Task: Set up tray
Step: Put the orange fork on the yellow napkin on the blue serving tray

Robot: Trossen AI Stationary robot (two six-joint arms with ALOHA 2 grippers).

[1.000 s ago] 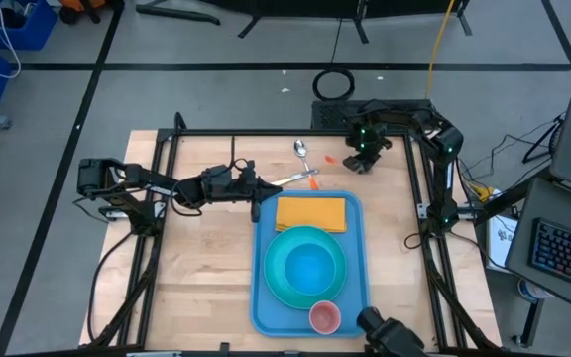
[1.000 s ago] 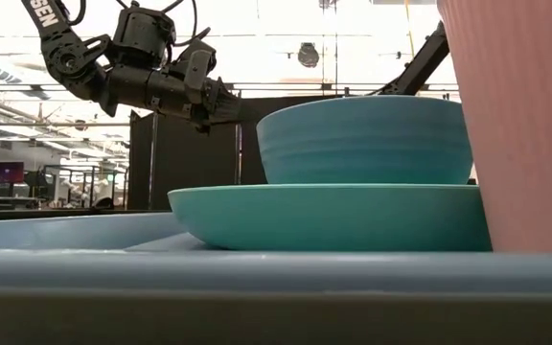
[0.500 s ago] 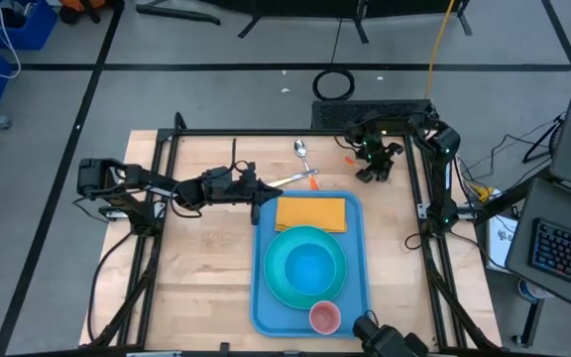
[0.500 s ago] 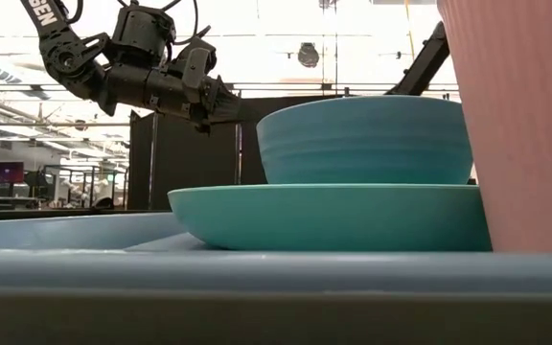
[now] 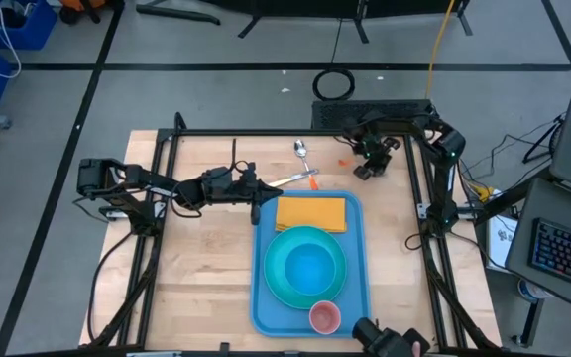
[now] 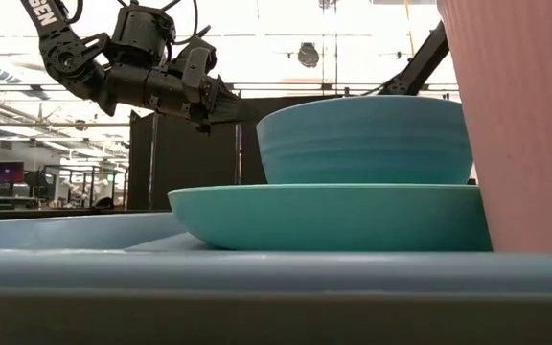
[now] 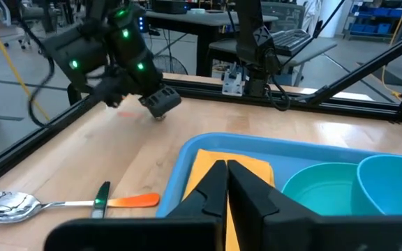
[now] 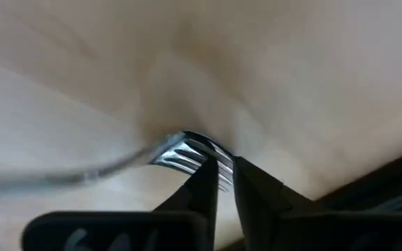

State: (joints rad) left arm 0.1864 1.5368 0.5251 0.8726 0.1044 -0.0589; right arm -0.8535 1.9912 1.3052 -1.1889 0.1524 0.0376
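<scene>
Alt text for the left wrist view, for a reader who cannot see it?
The left gripper, shut, hovers at the tray rim over an orange napkin. A spoon lies on the wood beside the tray; the other arm's gripper works farther back.

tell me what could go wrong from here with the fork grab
The right gripper is still opening at the tines of the fork, near the table's far right corner, so the fork may slip or swing when lifted. The left gripper hovers at the tray rim beside the yellow napkin; a carry there may crowd it.

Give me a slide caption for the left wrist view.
Left gripper shut above tray rim; spoon on table; right gripper low beyond.
</scene>
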